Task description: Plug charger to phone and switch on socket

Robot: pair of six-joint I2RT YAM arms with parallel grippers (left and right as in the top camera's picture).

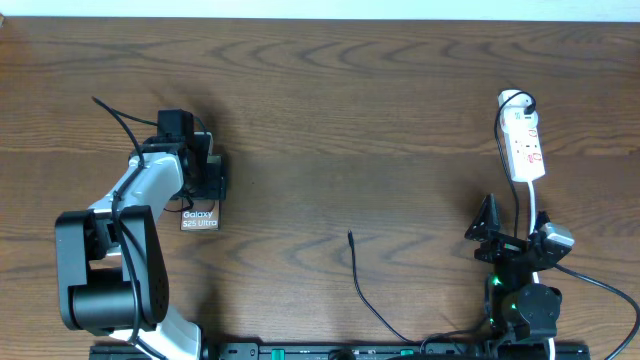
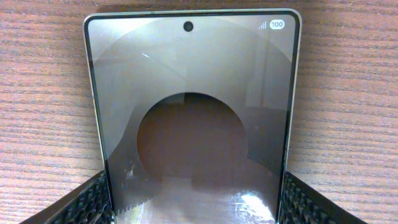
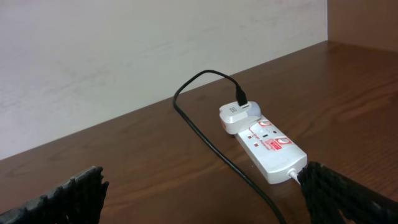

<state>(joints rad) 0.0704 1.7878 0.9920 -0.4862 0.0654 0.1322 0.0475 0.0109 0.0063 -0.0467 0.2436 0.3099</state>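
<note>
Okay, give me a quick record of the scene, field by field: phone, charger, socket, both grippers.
phone: flat on table, screen up
charger: tip loose on table, apart from phone
socket: right side, white adapter plugged in, switch state unclear
left gripper: closed on phone's long edges
right gripper: open, empty, facing socket

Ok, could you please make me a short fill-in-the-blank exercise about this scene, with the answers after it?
1. The left pincer holds a flat grey glossy phone whose corner badge shows the number ____.
2. The right pincer stands ____, holding nothing.
3. The thin black charger cable ends, unplugged, between the phone and the narrow ____ power strip.
Missing words: 100, open, white.
</note>
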